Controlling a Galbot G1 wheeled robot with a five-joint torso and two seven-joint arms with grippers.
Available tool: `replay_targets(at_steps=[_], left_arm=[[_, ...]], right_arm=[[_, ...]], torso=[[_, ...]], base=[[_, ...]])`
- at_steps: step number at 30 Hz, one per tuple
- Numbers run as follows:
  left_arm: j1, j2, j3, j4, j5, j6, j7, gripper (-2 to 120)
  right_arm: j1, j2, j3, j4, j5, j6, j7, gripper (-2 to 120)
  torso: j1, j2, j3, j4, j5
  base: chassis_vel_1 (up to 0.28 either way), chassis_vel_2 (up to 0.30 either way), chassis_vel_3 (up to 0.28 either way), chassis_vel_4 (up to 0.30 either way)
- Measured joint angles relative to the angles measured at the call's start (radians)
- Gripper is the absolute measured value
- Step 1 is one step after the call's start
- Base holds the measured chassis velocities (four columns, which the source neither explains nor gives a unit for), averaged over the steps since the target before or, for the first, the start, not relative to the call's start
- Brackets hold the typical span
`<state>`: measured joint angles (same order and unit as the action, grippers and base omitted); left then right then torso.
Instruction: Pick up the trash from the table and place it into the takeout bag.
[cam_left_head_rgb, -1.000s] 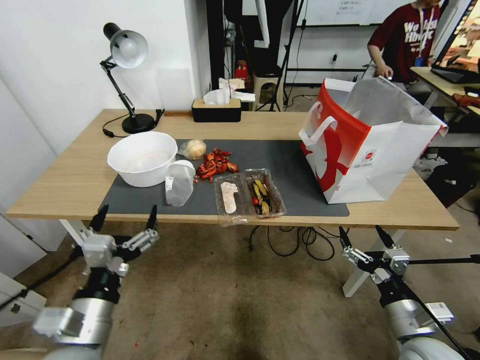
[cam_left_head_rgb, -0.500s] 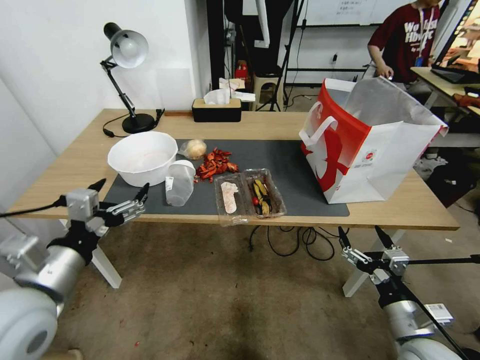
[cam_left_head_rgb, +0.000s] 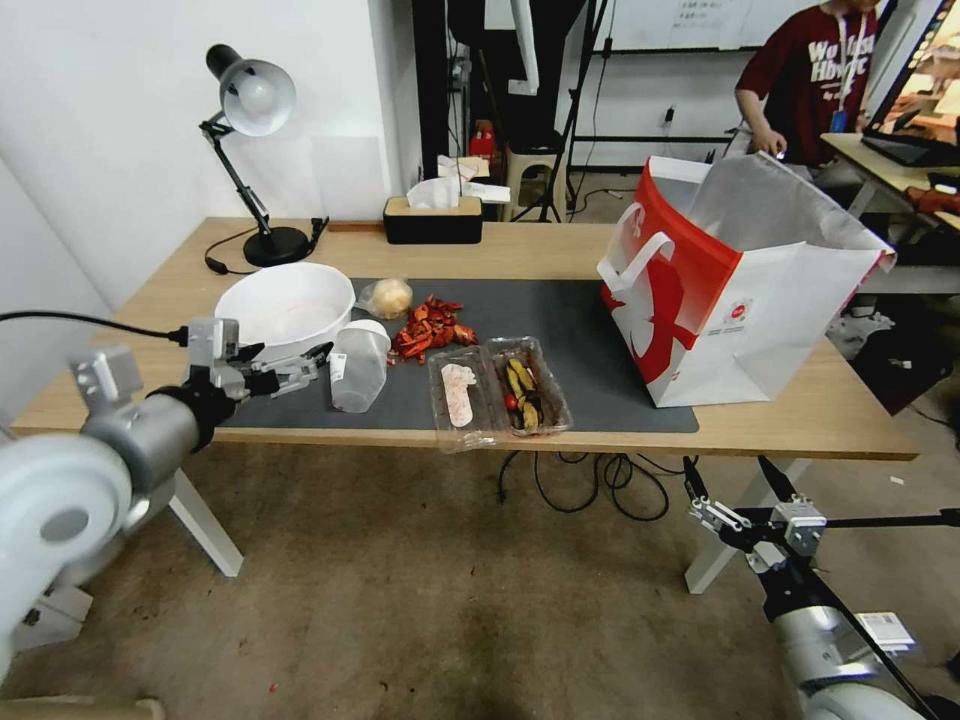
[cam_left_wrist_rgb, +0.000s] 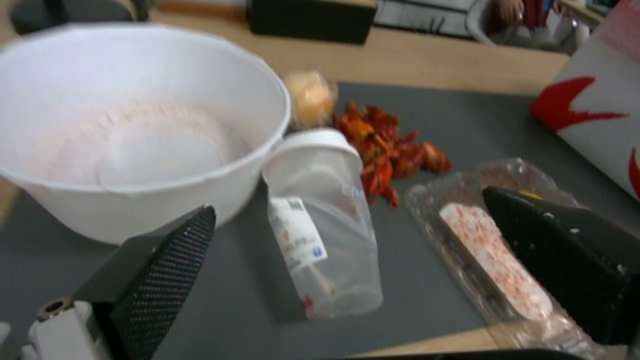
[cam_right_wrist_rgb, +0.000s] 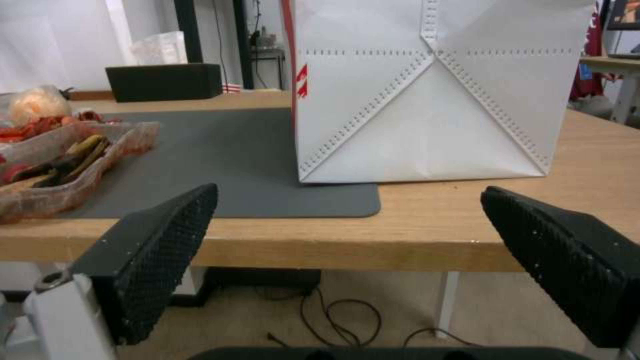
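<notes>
Head view: left claw (cam_left_head_rgb: 285, 362) spread beside clear plastic cup (cam_left_head_rgb: 358, 366); right claw (cam_left_head_rgb: 735, 478) spread, low.

On the table (cam_left_head_rgb: 150, 370) a mat (cam_left_head_rgb: 580, 330) carries the bowl (cam_left_head_rgb: 285, 315) at left, the cup (cam_left_head_rgb: 358, 365) lying just right of it, scraps (cam_left_head_rgb: 430, 328) behind, trays (cam_left_head_rgb: 497, 392) at the front edge; the takeout bag (cam_left_head_rgb: 735, 290) stands at right, a tissue box (cam_left_head_rgb: 433, 220) behind

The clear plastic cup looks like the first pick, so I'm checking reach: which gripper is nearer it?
Left. The left gripper hovers open beside the clear plastic cup; the right gripper hangs open in front of the table edge.
</notes>
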<state>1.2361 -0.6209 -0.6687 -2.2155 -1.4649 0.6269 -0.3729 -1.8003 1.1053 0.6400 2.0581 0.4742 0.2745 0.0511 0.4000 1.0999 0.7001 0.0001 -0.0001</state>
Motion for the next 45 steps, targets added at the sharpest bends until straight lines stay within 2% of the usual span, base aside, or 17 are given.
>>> replay_targets(at_steps=[7, 8, 11, 18, 26, 45], left_arm=[[-0.17, -0.004, 0.149, 0.096, -0.091, 0.041, -0.036, 100], [-0.17, -0.004, 0.149, 0.096, -0.091, 0.041, -0.036, 100], [-0.247, -0.021, 0.241, 0.134, -0.093, 0.049, -0.066, 100], [-0.325, -0.04, 0.336, 0.185, -0.091, 0.065, -0.105, 100], [-0.383, -0.044, 0.41, 0.243, -0.099, 0.089, -0.129, 100], [-0.501, -0.081, 0.539, 0.335, -0.125, 0.087, -0.157, 100]], right_arm=[[0.006, -0.004, 0.006, -0.01, -0.003, -0.005, 0.001, 100], [0.006, -0.004, 0.006, -0.01, -0.003, -0.005, 0.001, 100], [0.008, -0.006, 0.008, -0.017, -0.003, -0.005, 0.003, 100], [0.009, -0.011, 0.012, -0.025, -0.006, -0.005, 0.01, 100], [0.001, -0.005, 0.013, -0.026, -0.013, -0.004, 0.014, 100], [-0.01, 0.001, 0.023, -0.022, -0.022, 0.0, 0.02, 100]], torso=[[0.0, 0.0, 0.0, 0.0, 0.0001], [0.0, 0.0, 0.0, 0.0, 0.0001], [0.0, 0.0, 0.0, -0.0002, 0.0001], [0.0, 0.0, 0.0, -0.0001, 0.0], [0.0, 0.0, 0.0, -0.0001, 0.0], [0.0, 0.0, 0.0, -0.0001, 0.0001]], base=[[0.0, 0.0, 0.0, 0.0], [0.0, 0.0, 0.0, 0.0], [0.0, 0.0, 0.0, 0.0], [0.0, 0.0, 0.0, 0.0], [0.0, 0.0, 0.0, 0.0], [0.0, 0.0, 0.0, 0.0]])
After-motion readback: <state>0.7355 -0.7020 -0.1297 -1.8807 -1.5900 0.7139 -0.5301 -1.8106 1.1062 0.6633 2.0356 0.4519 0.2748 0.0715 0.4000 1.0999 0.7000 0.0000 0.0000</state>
